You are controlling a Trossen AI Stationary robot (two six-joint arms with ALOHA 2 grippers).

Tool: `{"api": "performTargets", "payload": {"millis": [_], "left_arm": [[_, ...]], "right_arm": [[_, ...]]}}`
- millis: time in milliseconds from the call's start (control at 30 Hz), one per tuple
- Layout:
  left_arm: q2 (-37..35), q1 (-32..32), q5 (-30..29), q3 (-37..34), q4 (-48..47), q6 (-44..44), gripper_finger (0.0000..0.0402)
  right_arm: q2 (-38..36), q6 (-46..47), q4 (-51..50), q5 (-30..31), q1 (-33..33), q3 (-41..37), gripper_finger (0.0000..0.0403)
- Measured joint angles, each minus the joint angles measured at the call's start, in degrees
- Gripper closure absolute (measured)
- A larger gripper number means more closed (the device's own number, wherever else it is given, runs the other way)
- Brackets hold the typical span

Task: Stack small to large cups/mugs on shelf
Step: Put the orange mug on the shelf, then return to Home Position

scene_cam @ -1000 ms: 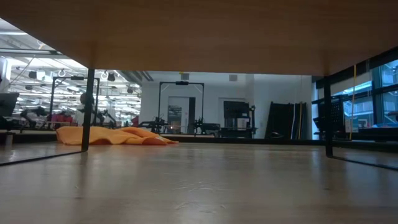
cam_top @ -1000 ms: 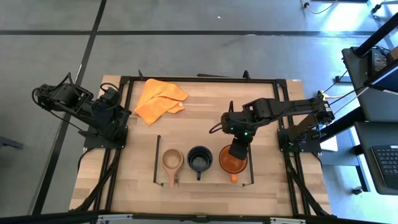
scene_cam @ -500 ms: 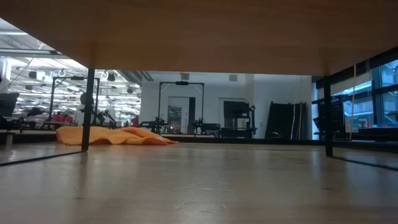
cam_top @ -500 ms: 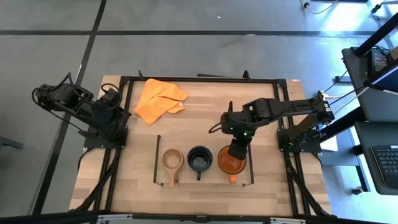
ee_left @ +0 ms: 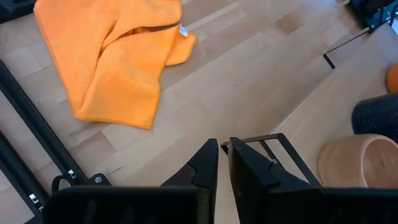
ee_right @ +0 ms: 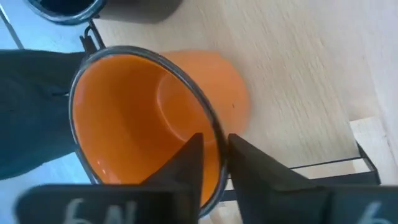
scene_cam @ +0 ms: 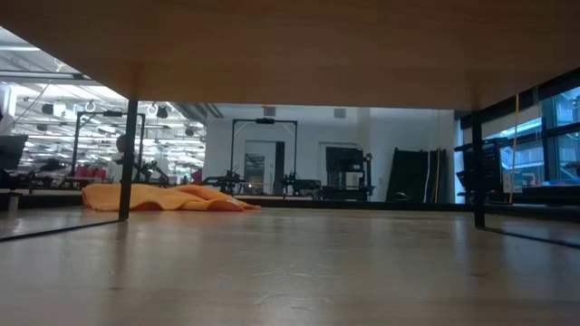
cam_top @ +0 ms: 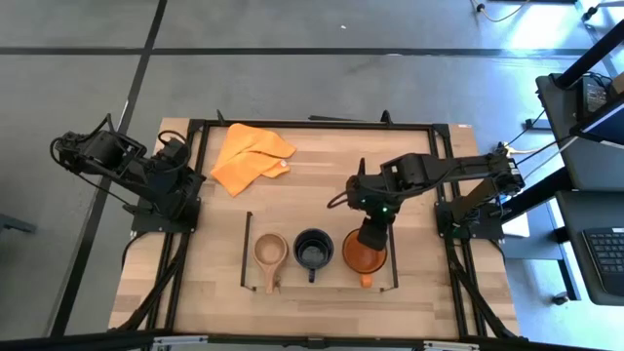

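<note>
High view: basically nothing has moved in the last second. The right gripper (cam_top: 370, 244) is letting go of the orange mug (cam_top: 363, 255), lower right of the shelf (cam_top: 292, 222), beside the black mug (cam_top: 313, 250) and wooden cup (cam_top: 270, 252).

Right wrist view: fingers straddle the mug's rim. Looks placed, so release has begun.

Left wrist view: the left gripper (ee_left: 222, 155) waits nearly closed, holding nothing.

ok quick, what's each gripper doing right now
Left gripper: shut, holding nothing, parked at the table's left edge.
Right gripper: opening around the orange mug's rim, mug standing on the shelf.
</note>
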Motion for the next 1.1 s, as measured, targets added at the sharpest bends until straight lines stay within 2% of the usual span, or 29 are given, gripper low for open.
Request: {"api": "performTargets", "payload": {"millis": [167,300,733,1100], "left_arm": [[0.00,0.00,-0.32,0.00,0.00,0.03,0.0370],[0.00,0.01,-0.48,0.00,0.00,0.03,0.0370],[0.00,-0.01,-0.64,0.00,0.00,0.03,0.0370],[0.00,-0.01,-0.74,-0.01,0.00,0.25,0.0370]], "right_arm": [[0.00,0.71,0.00,0.23,-0.02,0.02,0.0269],[0.00,0.73,-0.01,0.26,-0.02,0.02,0.0242],[-0.24,0.52,-0.07,0.26,-0.02,-0.04,0.0242],[-0.58,3.42,1.36,3.39,-1.07,0.10,0.0242]]}}
